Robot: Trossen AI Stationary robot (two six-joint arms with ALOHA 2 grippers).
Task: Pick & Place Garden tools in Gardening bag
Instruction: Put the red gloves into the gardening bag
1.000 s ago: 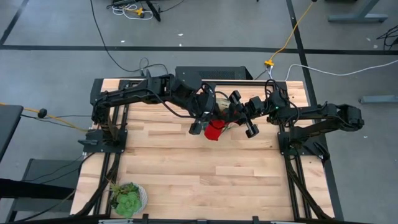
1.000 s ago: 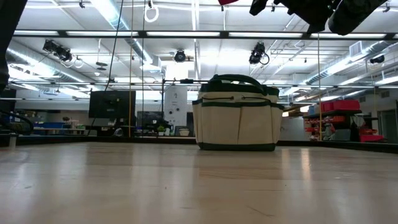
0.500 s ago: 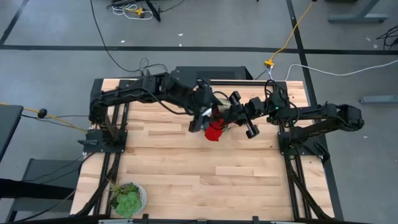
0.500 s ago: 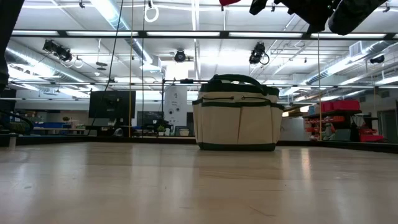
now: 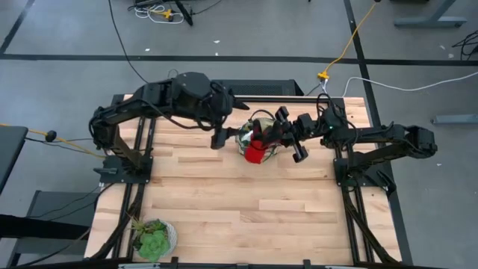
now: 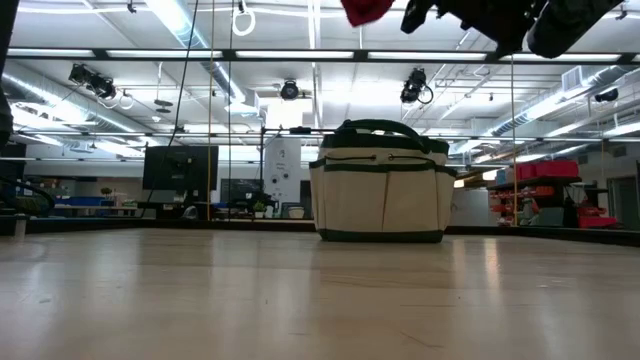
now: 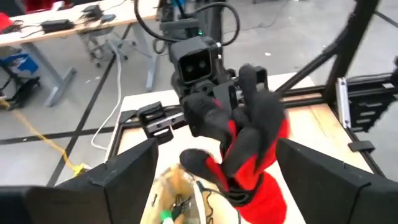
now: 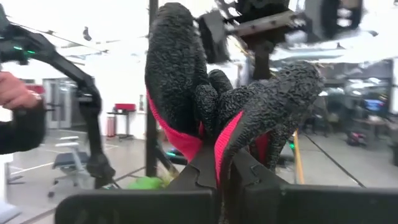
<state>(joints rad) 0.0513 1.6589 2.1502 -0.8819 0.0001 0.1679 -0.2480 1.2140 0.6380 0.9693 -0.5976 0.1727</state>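
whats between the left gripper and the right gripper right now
In the high view, the red-and-black glove lies between them, clamped in the right gripper above the gardening bag. The left gripper stands open beside it, apart.

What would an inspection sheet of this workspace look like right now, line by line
Surface: wooden table, mostly bare.
Job's things: gardening bag upright at the table's far middle; red-and-black gloves held above it; other tools not clearly seen.
Clutter: potted plant at the near left corner.
Grippers: right gripper shut on the gloves over the bag; left gripper open, beside the bag, empty.
Cables: yellow cable and black cable on the floor beyond the table.
Surroundings: workshop with desks; a person's hand at the right wrist view's edge.
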